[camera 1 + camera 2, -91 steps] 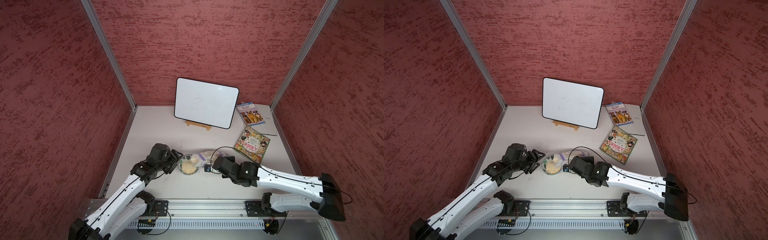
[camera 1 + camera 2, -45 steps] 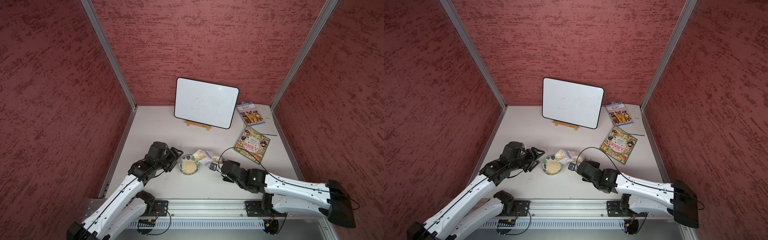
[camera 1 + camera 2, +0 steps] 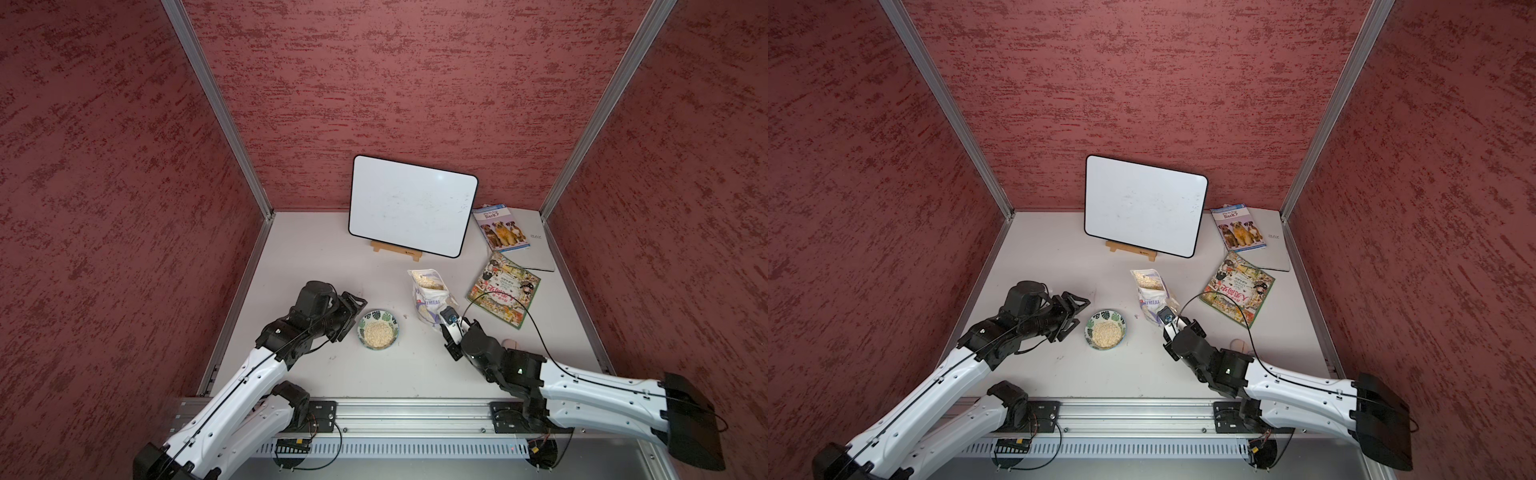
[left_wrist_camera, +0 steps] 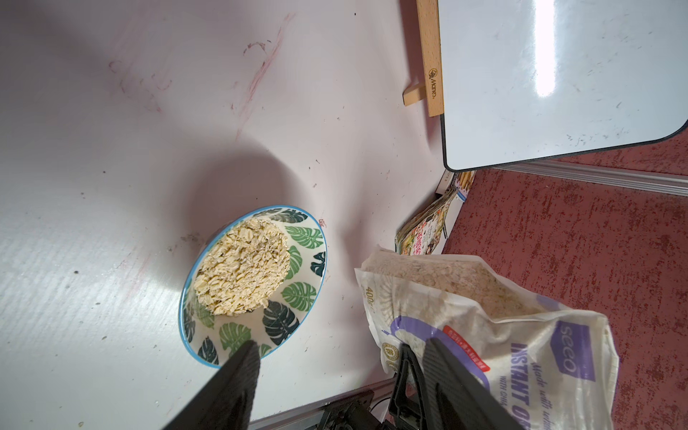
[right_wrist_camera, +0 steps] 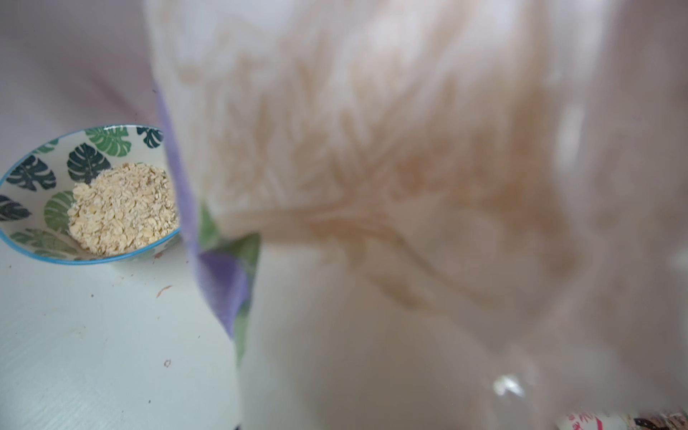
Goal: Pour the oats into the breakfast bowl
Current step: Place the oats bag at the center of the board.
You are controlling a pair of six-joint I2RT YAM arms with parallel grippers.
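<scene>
Desk inspection finds the breakfast bowl holding oats just beyond the left tool, jaws apart and empty, while the right tool appears clamped low on the upright oats bag, which should be seated flat before release lest it topple.

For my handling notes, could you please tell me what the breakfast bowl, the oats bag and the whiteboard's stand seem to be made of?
The breakfast bowl looks like glazed ceramic: glossy, printed leaves, blue rim. The oats bag is thin plastic film, partly clear: it crinkles and oats show through. The stand seems pale matte wood: tan, stamped logo.
</scene>
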